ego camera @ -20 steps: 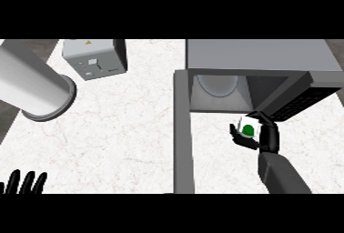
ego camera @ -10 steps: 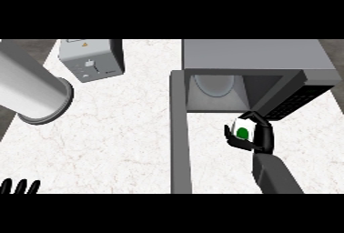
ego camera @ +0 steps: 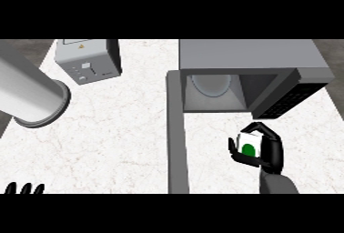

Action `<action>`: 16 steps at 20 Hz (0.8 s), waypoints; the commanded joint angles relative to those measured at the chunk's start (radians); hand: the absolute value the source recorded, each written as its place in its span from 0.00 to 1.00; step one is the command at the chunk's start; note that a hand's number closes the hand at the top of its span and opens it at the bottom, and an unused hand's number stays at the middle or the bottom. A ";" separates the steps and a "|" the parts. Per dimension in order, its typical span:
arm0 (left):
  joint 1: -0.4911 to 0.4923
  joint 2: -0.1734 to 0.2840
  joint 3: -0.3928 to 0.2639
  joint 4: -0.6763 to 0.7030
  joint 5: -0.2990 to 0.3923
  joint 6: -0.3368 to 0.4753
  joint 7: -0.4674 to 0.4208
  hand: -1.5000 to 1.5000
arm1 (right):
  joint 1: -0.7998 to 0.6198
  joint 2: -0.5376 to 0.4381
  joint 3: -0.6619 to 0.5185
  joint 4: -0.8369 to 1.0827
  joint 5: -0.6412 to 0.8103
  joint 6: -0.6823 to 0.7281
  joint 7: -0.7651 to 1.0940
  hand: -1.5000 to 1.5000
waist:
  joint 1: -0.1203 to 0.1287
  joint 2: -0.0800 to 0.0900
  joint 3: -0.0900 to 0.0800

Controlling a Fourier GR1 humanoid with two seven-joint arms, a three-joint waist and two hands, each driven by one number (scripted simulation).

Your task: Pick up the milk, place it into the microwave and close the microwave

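Note:
The milk (ego camera: pixel 248 145) is a small white carton with a green mark, held in front of the open microwave (ego camera: pixel 249 59). My right hand (ego camera: pixel 269 152) is curled round it, fingers on its right side and thumb on its left. The microwave's cavity (ego camera: pixel 214 93) shows a pale round plate (ego camera: pixel 211 85) inside. Its door (ego camera: pixel 177 132) hangs open to the left, seen edge-on as a grey slab running toward me. The dark control panel (ego camera: pixel 290 95) is on the right of the cavity. Only the fingertips of my left hand (ego camera: pixel 23 189) show at the lower left edge.
A grey toaster (ego camera: pixel 87 61) stands at the back left of the white marble counter (ego camera: pixel 107 136). A large grey cylinder (ego camera: pixel 27 91) lies at the far left. The open door divides the counter left of my right arm.
My right hand has carried the milk slightly back toward me, away from the microwave's opening. The left hand has sunk lower, so only its fingertips remain in view.

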 commanded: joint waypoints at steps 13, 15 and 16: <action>-0.045 -0.006 0.038 0.056 0.021 0.011 0.004 0.00 | 0.293 0.025 0.287 -0.678 -0.145 0.038 0.383 1.00 | 0.013 0.007 0.002; 0.063 -0.009 0.009 -0.060 0.025 -0.003 0.004 0.00 | 0.267 0.025 0.297 -0.619 -0.139 0.003 0.334 1.00 | 0.021 0.007 0.002; -0.006 0.055 0.120 -0.032 0.123 -0.016 0.038 0.00 | 0.309 0.025 0.317 -0.638 -0.101 -0.021 0.310 1.00 | 0.017 0.007 0.002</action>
